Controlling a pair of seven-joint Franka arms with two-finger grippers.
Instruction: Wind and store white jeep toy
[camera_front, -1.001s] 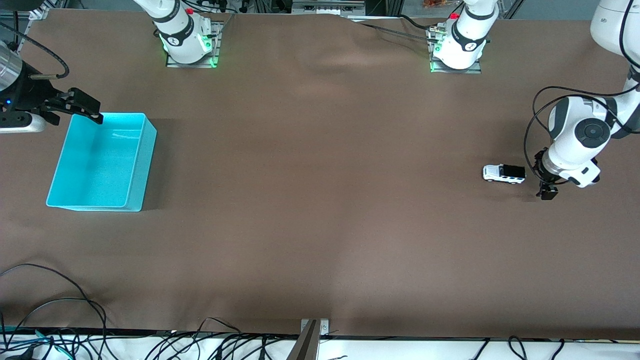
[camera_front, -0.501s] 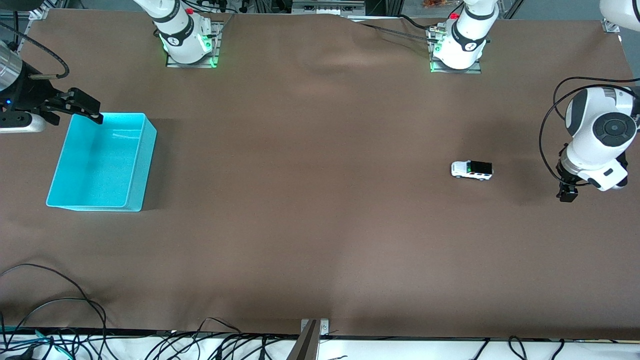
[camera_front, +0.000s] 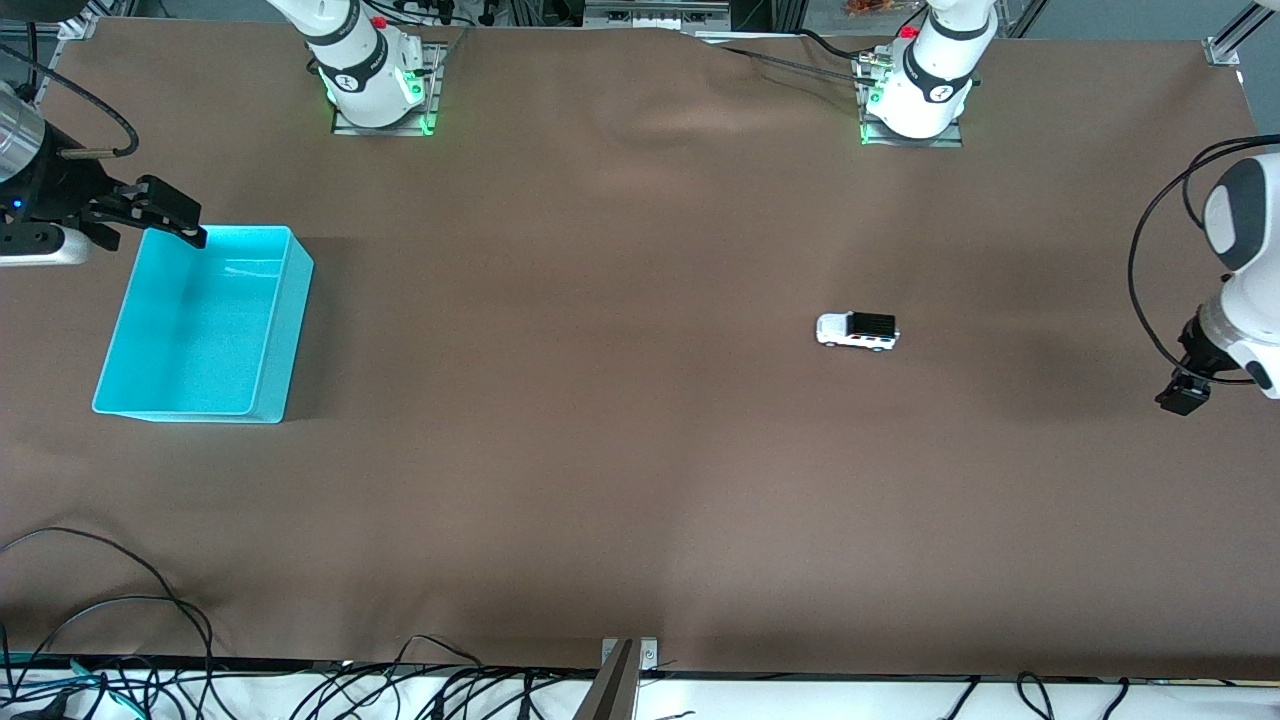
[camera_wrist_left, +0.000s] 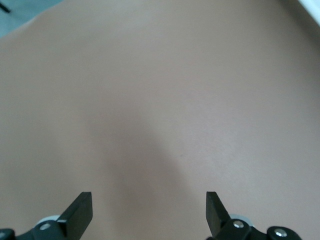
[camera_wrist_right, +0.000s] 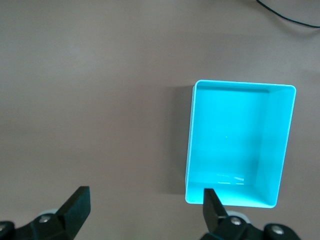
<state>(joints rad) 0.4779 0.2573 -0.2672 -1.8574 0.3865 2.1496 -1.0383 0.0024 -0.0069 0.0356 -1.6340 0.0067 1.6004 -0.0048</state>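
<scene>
The white jeep toy, white with a black roof, stands alone on the brown table, about level with the left arm's base along the table. My left gripper hangs open over the table's edge at the left arm's end, well apart from the jeep. The left wrist view shows only bare cloth between its open fingers. The turquoise bin sits at the right arm's end, with nothing showing inside. My right gripper waits open above the bin's corner, and the right wrist view looks down on the bin.
Both arm bases stand along the table edge farthest from the front camera. Black cables lie at the edge nearest that camera, toward the right arm's end. A wide stretch of brown cloth separates jeep and bin.
The jeep has rolled across the table toward the right arm's end. My left gripper has drawn away from it toward the table's edge. The right arm has not moved.
</scene>
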